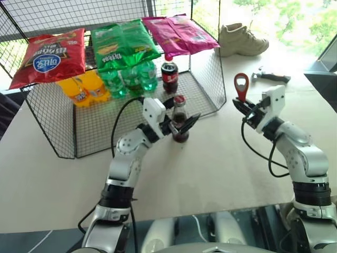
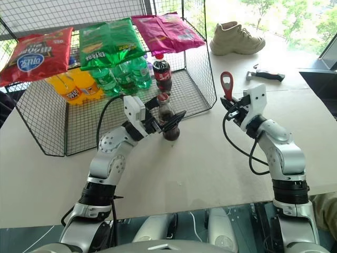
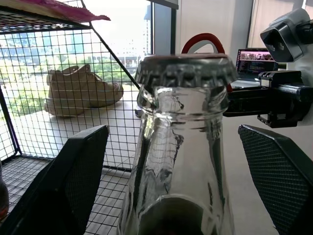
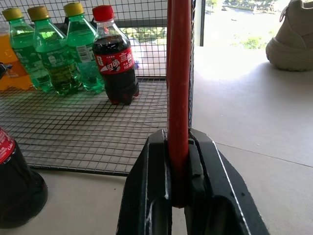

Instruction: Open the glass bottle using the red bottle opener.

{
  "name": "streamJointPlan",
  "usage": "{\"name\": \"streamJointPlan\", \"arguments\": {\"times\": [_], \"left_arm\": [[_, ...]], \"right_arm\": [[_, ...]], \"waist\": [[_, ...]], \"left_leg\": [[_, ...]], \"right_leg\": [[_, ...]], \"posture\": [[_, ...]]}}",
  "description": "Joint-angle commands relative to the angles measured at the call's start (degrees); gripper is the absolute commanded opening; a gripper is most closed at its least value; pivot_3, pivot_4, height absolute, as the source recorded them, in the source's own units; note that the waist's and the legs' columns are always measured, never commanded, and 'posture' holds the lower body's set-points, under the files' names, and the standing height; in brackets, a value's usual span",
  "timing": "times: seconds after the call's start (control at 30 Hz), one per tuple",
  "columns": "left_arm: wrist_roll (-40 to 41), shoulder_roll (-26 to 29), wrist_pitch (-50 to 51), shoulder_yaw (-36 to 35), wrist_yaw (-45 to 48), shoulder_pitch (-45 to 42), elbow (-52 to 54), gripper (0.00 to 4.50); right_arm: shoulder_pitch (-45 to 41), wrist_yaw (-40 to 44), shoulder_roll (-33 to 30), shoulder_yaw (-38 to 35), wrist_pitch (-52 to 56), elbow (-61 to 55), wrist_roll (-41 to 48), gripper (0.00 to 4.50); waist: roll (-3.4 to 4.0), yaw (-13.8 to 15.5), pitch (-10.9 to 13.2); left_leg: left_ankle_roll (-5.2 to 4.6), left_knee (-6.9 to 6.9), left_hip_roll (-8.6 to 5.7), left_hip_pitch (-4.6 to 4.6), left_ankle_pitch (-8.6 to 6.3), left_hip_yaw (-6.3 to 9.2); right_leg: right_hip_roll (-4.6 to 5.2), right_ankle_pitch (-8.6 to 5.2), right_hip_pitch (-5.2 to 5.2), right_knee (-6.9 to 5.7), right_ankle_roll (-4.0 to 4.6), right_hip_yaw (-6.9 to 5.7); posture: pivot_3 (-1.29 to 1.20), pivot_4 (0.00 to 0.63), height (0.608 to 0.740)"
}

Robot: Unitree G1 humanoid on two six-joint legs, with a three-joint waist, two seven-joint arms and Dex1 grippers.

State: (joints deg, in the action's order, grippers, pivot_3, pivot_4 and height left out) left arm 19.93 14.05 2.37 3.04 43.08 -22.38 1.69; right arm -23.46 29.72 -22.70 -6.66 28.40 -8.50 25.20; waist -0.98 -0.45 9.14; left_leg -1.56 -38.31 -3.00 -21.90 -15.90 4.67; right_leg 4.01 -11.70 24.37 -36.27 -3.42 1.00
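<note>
The bottle (image 1: 180, 120) stands upright just outside the wire rack (image 1: 63, 132), neck between the left gripper's (image 1: 181, 122) spread fingers. The right gripper (image 1: 243, 108), well to the bottle's right, clamps the opener (image 1: 241, 86) upright, ring uppermost.

No readable text — bag and bottle labels illegible

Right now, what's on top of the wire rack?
Three snack bags lie on the rack: a red bag, a green bag and a pink bag. They cover the tops of the bottles underneath.
</note>
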Motion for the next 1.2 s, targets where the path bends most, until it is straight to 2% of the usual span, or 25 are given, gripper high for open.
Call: {"name": "streamJointPlan", "arguments": {"times": [0.03, 0.27, 0.37, 0.47, 0.5, 0.67, 0.83, 1.03, 1.2], "left_arm": [[-0.79, 1.02, -0.9, 0.71, 1.06, 0.11, 0.9, 4.39], [-1.28, 1.23, -0.99, 0.49, 0.89, -0.16, -0.65, 4.39], [-0.69, 0.86, -1.06, 0.16, 1.04, -0.42, -1.14, 3.67], [-0.23, 0.52, -1.05, -0.06, 1.09, -0.69, -1.28, 2.41], [-0.15, 0.42, -1.01, -0.12, 1.06, -0.8, -1.29, 2.28], [-0.57, 0.28, -1.05, -0.14, 1.06, -0.97, -1.59, 2.32], [-1.05, 0.13, -1.35, 0.07, 0.93, -1.19, -2.01, 2.32], [-1.43, -0.3, -1.44, 0.12, 0.86, -1.48, -2.27, 2.32], [-1.5, -0.38, -1.47, 0.07, 0.95, -1.79, -2.8, 2.32]], "right_arm": [[-0.55, 0.46, -0.31, 0.03, -1.61, -1.91, -0.34, 0.0], [-0.97, 0.49, 0.23, 3.18, -2.28, -3.73, -2.25, 0.0], [-1.25, 0.25, 0.65, 5.08, -2.54, -4.95, -3.43, 0.0], [-1.35, 0.03, 0.91, 6.12, -2.44, -5.85, -4.01, 0.0], [-1.31, 0.0, 0.95, 6.59, -2.46, -6.18, -4.38, 0.0], [-1.67, -0.12, 1.16, 9.1, -3.76, -7.61, -6.95, 0.0], [-4.61, -2.72, -0.58, 16.73, -14.41, -6.33, -21.35, 0.0], [-7.54, -10.18, 0.33, 22.92, -30.49, 0.06, -36.92, 0.0], [-7.43, -12.97, 1.56, 27.09, -40.48, 5.58, -44.18, 0.0]], "waist": [[0.0, -0.05, 0.0], [0.0, -0.11, 0.0], [0.0, -0.15, 0.0], [0.0, -0.11, 0.0], [0.0, -0.1, 0.0], [0.0, -0.12, 0.0], [0.01, -0.21, 0.0], [0.0, -0.13, 0.0], [0.0, -0.2, 0.0]], "left_leg": [[0.0, 0.0, 0.0, 0.0, 0.0, 0.0], [0.0, 0.0, 0.0, 0.01, 0.0, 0.0], [0.0, 0.0, 0.0, 0.01, 0.0, 0.0], [0.0, 0.0, 0.0, 0.0, 0.0, 0.01], [0.0, 0.0, 0.0, 0.0, 0.0, 0.01], [0.0, 0.0, 0.0, 0.0, 0.0, 0.02], [0.01, 0.0, -0.01, 0.02, 0.0, 0.0], [0.02, -0.01, -0.05, 0.01, 0.01, 0.02], [0.03, 0.0, -0.03, 0.03, 0.01, 0.03]], "right_leg": [[0.0, 0.0, 0.0, 0.0, 0.0, 0.0], [0.0, 0.0, 0.0, 0.0, 0.0, 0.0], [0.0, 0.0, 0.0, 0.0, 0.0, 0.0], [0.0, 0.0, 0.0, 0.01, 0.0, -0.01], [0.0, 0.0, 0.0, 0.01, 0.0, -0.01], [0.0, 0.0, 0.0, 0.02, 0.0, -0.01], [-0.01, 0.0, 0.01, -0.01, 0.0, 0.0], [0.01, 0.0, 0.0, 0.0, 0.0, -0.03], [-0.01, 0.0, 0.01, 0.0, 0.0, -0.03]], "posture": [[0.0, 0.15, 0.74], [0.0, 0.15, 0.74], [0.0, 0.15, 0.74], [0.0, 0.15, 0.74], [0.0, 0.15, 0.74], [0.0, 0.15, 0.74], [0.0, 0.15, 0.74], [0.0, 0.15, 0.74], [0.0, 0.15, 0.74]]}}
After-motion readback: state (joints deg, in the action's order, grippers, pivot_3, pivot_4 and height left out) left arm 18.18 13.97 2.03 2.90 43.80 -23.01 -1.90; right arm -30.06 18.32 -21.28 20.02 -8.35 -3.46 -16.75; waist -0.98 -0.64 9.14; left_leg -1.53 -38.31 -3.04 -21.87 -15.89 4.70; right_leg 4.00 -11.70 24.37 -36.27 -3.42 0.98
